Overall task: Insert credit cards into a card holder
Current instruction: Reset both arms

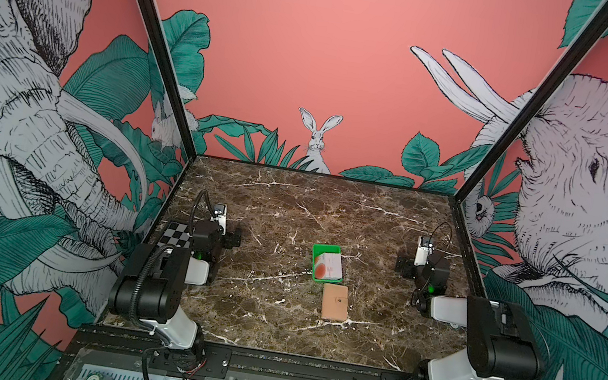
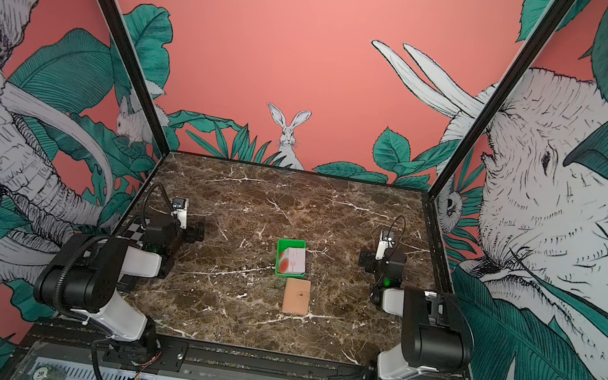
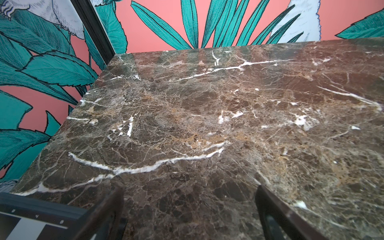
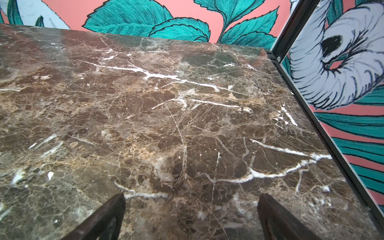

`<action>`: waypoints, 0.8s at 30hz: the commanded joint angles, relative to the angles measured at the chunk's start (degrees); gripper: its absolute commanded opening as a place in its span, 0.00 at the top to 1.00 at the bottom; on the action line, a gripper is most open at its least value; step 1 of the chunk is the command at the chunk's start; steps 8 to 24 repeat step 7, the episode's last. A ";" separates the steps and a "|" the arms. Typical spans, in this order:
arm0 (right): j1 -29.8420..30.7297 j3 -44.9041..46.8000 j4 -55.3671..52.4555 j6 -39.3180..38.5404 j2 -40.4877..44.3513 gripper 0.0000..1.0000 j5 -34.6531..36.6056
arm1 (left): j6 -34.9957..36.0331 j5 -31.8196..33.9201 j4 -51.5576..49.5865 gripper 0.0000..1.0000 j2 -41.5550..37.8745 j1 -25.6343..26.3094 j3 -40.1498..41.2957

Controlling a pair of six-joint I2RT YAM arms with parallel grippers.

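The credit cards (image 1: 329, 267) (image 2: 293, 262) lie stacked in a small green tray near the middle of the marble table; the top card is white with a red-orange circle. Just in front of the tray lies the card holder (image 1: 335, 302) (image 2: 296, 296), tan, folded shut, snap stud up. My left gripper (image 1: 231, 239) (image 2: 198, 232) (image 3: 189, 189) rests at the left side, open and holding nothing. My right gripper (image 1: 403, 265) (image 2: 365, 259) (image 4: 191, 195) rests at the right side, also open with nothing in it. Both are well apart from the cards and holder, and neither wrist view shows them.
The green tray (image 1: 326, 248) (image 2: 291, 243) holds the cards. A checkerboard plate (image 1: 175, 235) (image 2: 137, 231) lies under the left arm at the table's left edge. Patterned walls with black frame posts close in the table's left, right and far sides.
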State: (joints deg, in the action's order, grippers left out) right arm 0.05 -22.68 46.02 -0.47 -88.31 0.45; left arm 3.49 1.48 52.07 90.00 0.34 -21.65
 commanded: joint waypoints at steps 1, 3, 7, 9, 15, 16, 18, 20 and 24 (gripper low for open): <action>0.15 -0.74 1.54 0.35 0.78 0.02 1.16 | 0.68 0.23 -0.11 0.01 -1.14 0.31 -0.84; 0.20 -0.79 1.57 0.32 0.81 0.02 1.14 | 1.24 0.64 -1.36 0.01 -0.84 0.70 -1.61; 0.21 -0.77 1.55 0.32 0.84 0.02 1.16 | 2.47 2.95 -2.35 0.01 -1.30 2.38 -1.85; 0.21 -0.77 1.55 0.32 0.84 0.02 1.16 | 2.47 2.95 -2.35 0.01 -1.30 2.38 -1.85; 0.21 -0.77 1.55 0.32 0.84 0.02 1.16 | 2.47 2.95 -2.35 0.01 -1.30 2.38 -1.85; 0.21 -0.77 1.55 0.32 0.84 0.02 1.16 | 2.47 2.95 -2.35 0.01 -1.30 2.38 -1.85; 0.21 -0.77 1.55 0.32 0.84 0.02 1.16 | 2.47 2.95 -2.35 0.01 -1.30 2.38 -1.85; 0.21 -0.77 1.55 0.32 0.84 0.02 1.16 | 2.47 2.95 -2.35 0.01 -1.30 2.38 -1.85; 0.21 -0.77 1.55 0.32 0.84 0.02 1.16 | 2.47 2.95 -2.35 0.01 -1.30 2.38 -1.85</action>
